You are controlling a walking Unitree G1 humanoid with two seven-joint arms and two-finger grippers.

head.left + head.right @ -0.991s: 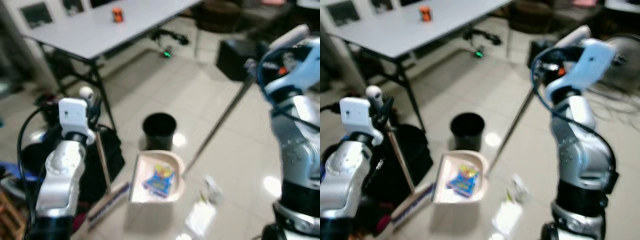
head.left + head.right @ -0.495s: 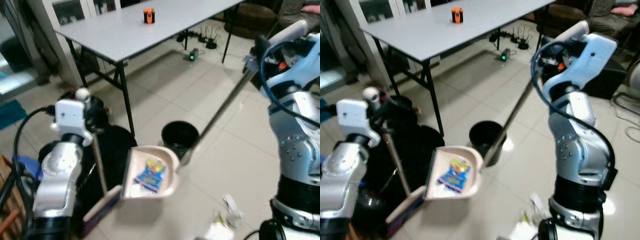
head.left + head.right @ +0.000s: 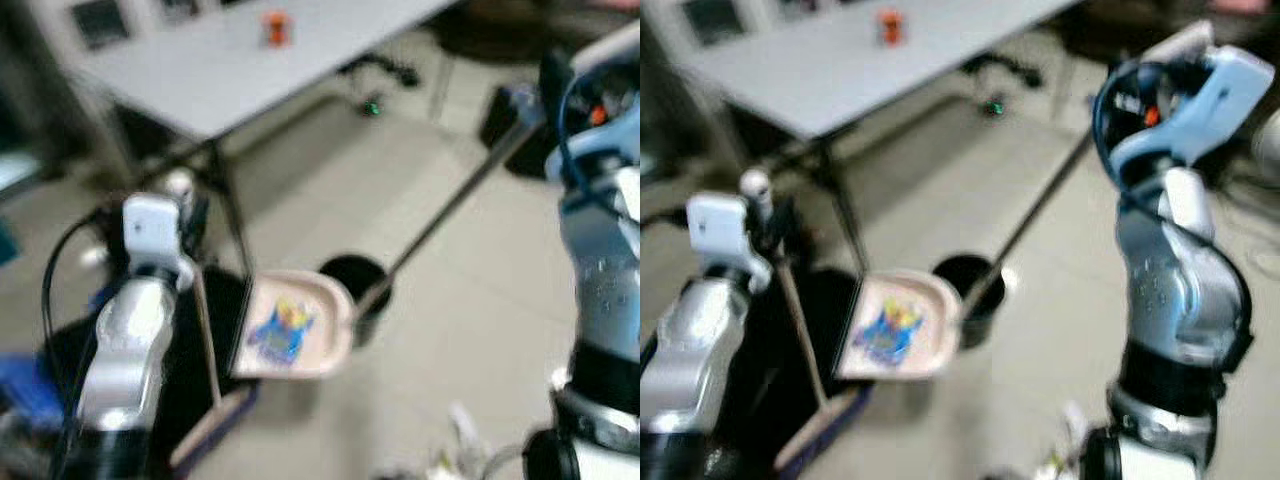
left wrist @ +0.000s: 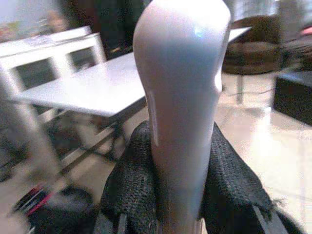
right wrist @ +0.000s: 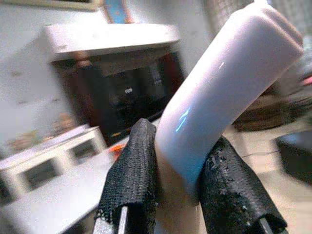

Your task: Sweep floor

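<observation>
A beige dustpan (image 3: 318, 335) hangs above the floor with a blue wrapper (image 3: 279, 330) lying in it. Its handle end overlaps the rim of a black bin (image 3: 368, 283). The pan's long handle (image 3: 450, 212) slants up to my right gripper (image 3: 543, 98), which is shut on the white handle top (image 5: 219, 92). My left gripper (image 3: 192, 215) is shut on the broom's white grip (image 4: 180, 97). The broom stick (image 3: 207, 335) runs down to the broom head (image 3: 212, 438) near the floor. Black fingers (image 4: 130, 185) press on both sides of that grip.
A grey table (image 3: 240, 60) with an orange object (image 3: 275, 27) stands behind, its dark legs (image 3: 228, 225) close to my left arm. Scraps of litter (image 3: 462, 430) lie on the tiles at the lower right. Dark bags (image 3: 60, 345) sit at my left.
The view has swung and is blurred. The dustpan, held above the floor in front of the bin a second ago, now hangs with its handle end by the bin.
</observation>
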